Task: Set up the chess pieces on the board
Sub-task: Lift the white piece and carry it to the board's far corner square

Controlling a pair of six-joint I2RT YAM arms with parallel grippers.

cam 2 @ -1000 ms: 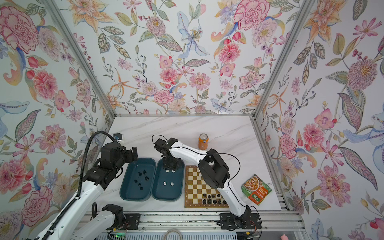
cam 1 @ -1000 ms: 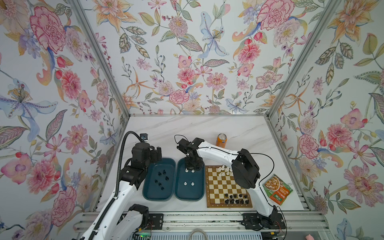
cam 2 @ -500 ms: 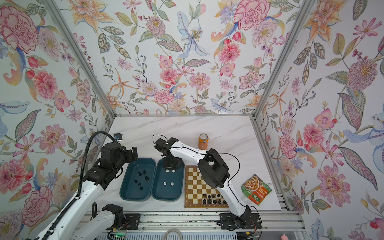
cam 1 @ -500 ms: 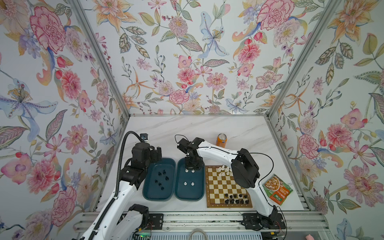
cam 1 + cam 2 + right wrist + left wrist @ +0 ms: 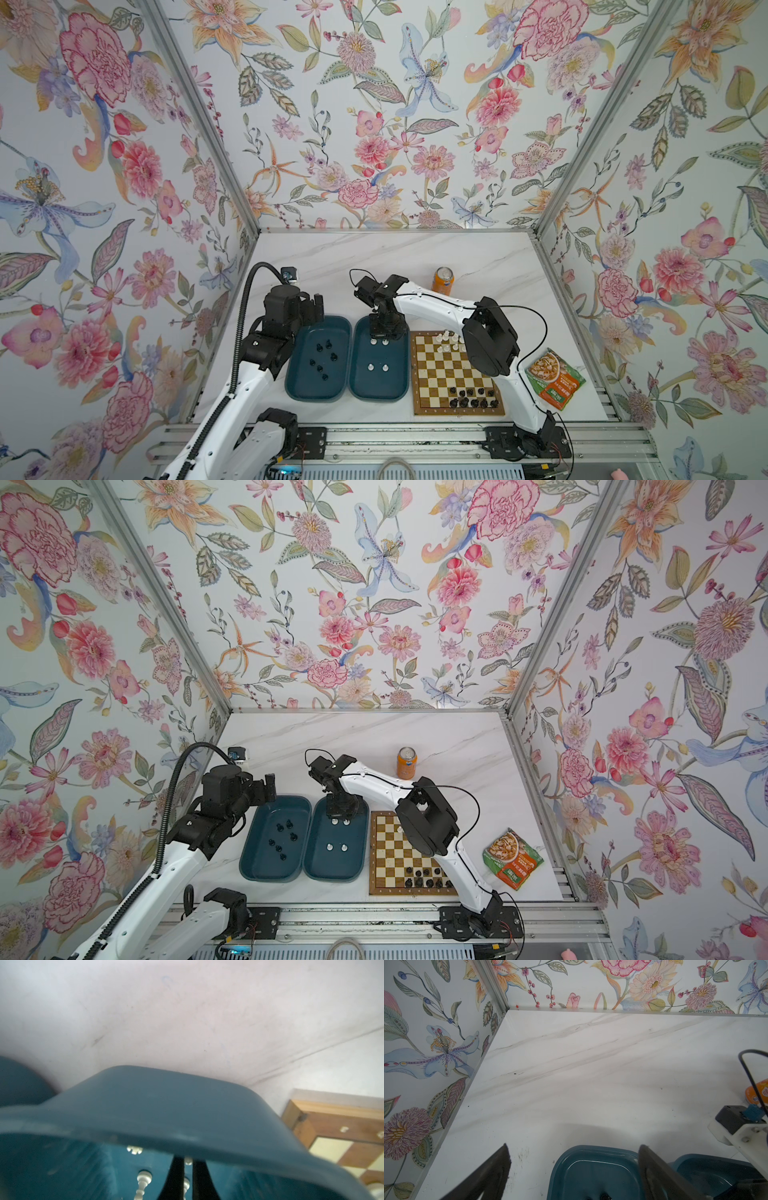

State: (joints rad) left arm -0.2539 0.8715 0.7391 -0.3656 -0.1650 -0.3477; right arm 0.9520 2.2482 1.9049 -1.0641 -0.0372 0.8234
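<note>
Hovering at far end of left tray (image 5: 305, 384): left gripper (image 5: 316, 306), spread wide, holding nothing; loose black pieces (image 5: 322, 357) in that tray. Dipping into far end of right tray (image 5: 395, 382): right gripper (image 5: 386, 332), pinched tight on a white piece (image 5: 186, 1185). Step in hand, likely: picking white for board (image 5: 457, 411), just right of trays, with placed white pieces (image 5: 451, 340) at far edge, placed black pieces (image 5: 471, 397) at near edge. Next: lift straight, keep upright, carry right to a free far-edge square.
</note>
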